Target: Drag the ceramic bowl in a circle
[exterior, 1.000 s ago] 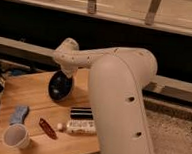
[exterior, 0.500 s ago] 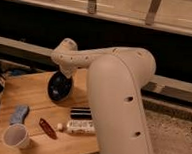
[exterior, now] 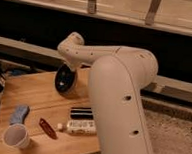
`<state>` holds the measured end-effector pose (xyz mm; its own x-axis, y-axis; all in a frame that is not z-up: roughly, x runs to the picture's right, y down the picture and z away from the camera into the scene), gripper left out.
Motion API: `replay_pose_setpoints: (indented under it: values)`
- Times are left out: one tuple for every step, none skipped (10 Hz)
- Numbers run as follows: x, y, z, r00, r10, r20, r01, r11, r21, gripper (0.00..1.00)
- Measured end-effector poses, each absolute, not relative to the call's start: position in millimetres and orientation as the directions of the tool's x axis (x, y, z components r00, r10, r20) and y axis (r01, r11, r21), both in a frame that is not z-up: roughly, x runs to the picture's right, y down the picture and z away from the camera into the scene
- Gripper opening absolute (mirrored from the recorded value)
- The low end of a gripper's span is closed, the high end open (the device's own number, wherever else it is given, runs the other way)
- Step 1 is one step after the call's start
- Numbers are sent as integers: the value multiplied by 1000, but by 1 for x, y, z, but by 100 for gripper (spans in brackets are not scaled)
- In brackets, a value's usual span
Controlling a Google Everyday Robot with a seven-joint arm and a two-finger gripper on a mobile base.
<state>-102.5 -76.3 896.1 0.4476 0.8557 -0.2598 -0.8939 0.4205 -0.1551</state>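
The ceramic bowl (exterior: 64, 81), dark navy and glossy, hangs tilted from my gripper over the far side of the wooden table (exterior: 33, 94), its inside facing me. My gripper (exterior: 70, 68) comes down from the white wrist right at the bowl's upper rim, mostly hidden by the wrist and the bowl. My large white arm (exterior: 120, 103) fills the right of the view and hides the table's right part.
Near the front edge are a small white cup (exterior: 16, 135), a blue cloth (exterior: 19, 114), a thin red-brown object (exterior: 48, 128), a white bottle lying on its side (exterior: 80, 126) and a dark flat item (exterior: 80, 113). A dark wall and rail run behind.
The wrist and the bowl have shifted a little to the right and farther back over the table. The other objects have not moved.
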Motion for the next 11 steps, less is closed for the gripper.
replay_pose_setpoints:
  values:
    - [-86, -83, 897, 409, 874, -264, -912, 387, -133, 0]
    - [-62, -84, 895, 361, 890, -277, -933, 344, -109, 0]
    - [-43, -78, 892, 343, 896, -282, -939, 326, -105, 0]
    - [-28, -70, 889, 357, 891, -282, -934, 340, -108, 0]
    - [-24, -60, 883, 379, 882, -282, -925, 361, -116, 0]
    - [-27, -52, 878, 385, 878, -283, -923, 366, -122, 0]
    - [-31, -46, 873, 385, 878, -284, -923, 366, -120, 0]
    - [-41, -37, 871, 380, 878, -291, -925, 362, -117, 0]
    - [-55, -31, 871, 382, 876, -294, -924, 362, -124, 0]
    - [-65, -27, 872, 390, 872, -295, -921, 368, -131, 0]
    - [-65, -27, 872, 402, 867, -293, -916, 378, -137, 0]
